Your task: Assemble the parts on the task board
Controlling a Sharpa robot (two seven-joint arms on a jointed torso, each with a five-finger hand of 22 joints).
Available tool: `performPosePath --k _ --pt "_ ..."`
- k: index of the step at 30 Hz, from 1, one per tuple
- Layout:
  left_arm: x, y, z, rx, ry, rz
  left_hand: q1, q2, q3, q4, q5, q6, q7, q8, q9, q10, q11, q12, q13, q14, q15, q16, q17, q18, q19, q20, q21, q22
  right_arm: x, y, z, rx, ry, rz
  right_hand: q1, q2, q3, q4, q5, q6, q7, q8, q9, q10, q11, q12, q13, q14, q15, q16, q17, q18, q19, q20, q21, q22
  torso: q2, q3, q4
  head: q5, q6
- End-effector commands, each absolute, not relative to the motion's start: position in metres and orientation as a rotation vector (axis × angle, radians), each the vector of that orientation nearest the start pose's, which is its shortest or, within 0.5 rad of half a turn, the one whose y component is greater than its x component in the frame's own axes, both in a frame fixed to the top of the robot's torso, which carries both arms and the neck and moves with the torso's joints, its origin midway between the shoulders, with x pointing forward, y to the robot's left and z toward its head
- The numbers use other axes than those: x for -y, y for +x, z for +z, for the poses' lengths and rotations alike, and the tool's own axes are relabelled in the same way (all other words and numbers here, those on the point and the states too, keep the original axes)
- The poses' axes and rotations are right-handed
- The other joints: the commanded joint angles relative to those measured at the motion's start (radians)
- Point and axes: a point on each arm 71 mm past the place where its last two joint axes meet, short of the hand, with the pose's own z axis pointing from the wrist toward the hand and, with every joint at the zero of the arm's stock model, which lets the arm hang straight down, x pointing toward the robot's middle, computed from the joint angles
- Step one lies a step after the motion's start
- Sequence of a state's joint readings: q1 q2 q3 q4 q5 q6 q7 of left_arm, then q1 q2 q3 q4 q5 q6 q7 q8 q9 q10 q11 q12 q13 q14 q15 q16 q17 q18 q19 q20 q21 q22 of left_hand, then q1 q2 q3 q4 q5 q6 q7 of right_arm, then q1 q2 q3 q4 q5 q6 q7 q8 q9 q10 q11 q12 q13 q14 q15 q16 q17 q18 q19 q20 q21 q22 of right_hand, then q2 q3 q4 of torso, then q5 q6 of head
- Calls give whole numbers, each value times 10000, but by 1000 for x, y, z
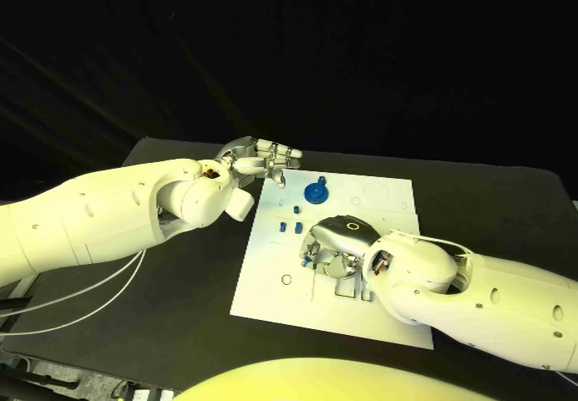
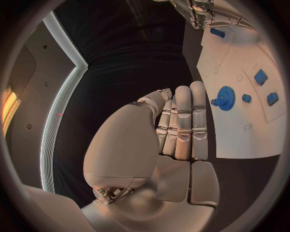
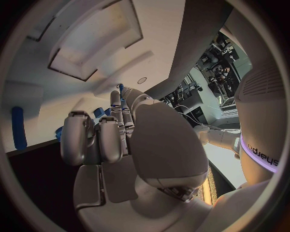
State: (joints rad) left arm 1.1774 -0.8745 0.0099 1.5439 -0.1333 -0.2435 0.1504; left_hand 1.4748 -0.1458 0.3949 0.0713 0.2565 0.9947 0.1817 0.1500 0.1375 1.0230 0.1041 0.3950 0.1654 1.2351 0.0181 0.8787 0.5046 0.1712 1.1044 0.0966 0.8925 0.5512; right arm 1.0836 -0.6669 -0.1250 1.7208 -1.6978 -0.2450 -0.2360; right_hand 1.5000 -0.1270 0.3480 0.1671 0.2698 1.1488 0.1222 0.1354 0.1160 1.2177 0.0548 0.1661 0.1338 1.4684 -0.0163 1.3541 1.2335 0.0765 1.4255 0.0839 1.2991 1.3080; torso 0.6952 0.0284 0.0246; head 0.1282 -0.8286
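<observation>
The white task board [image 1: 271, 284] lies in the middle of the black table. A blue gear [image 1: 316, 194] sits near its far edge, with small blue parts [image 1: 289, 225] just nearer than it. My right hand [image 1: 332, 251] is held above the board's middle, fingers pointing down. It pinches a small blue part [image 3: 121, 87] between thumb and fingertip; its other fingers [image 3: 79, 137] are curled. My left hand [image 1: 258, 157] hovers by the board's far left corner, its fingers [image 2: 183, 121] straight and holding nothing. The gear [image 2: 226, 98] and more blue parts [image 2: 261, 76] lie beyond it.
Bare black table [image 1: 180, 292] surrounds the board on all sides. White cables [image 1: 84, 305] hang from my left arm over the table's left side. A long blue part [image 3: 18, 128] lies on the board to one side of my right hand. My right hand [image 2: 205, 12] appears over the middle of the board.
</observation>
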Motion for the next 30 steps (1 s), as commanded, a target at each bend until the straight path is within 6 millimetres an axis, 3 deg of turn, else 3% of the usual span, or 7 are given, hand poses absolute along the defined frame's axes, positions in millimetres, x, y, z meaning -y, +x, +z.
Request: performPosePath --k 1,30 --pt "-210 484 -182 -16665 -10881 -14652 -4 108 2 -68 19 -44 8 64 -9 -52 3 38 -9 -77 -21 -53 -16 138 -26 37 -45 -12 63 385 -241 -17572 -5305 8103 -104 10 57 23 35 61 -10 32 19 65 3 -33 -8 411 -54 44 -14 -152 76 7 37 1239 2 2 -4 24 1" --pt "-210 484 -182 -16775 -10871 -14652 -20 114 1 -61 19 -50 12 66 -14 -63 7 43 -11 -80 -16 -59 -27 137 -28 41 -53 -18 57 387 -247 -17825 -5710 7797 -149 9 103 -22 55 49 -4 21 32 70 9 -55 -24 409 -48 49 -16 -148 69 11 21 1239 2 0 -5 61 -21"
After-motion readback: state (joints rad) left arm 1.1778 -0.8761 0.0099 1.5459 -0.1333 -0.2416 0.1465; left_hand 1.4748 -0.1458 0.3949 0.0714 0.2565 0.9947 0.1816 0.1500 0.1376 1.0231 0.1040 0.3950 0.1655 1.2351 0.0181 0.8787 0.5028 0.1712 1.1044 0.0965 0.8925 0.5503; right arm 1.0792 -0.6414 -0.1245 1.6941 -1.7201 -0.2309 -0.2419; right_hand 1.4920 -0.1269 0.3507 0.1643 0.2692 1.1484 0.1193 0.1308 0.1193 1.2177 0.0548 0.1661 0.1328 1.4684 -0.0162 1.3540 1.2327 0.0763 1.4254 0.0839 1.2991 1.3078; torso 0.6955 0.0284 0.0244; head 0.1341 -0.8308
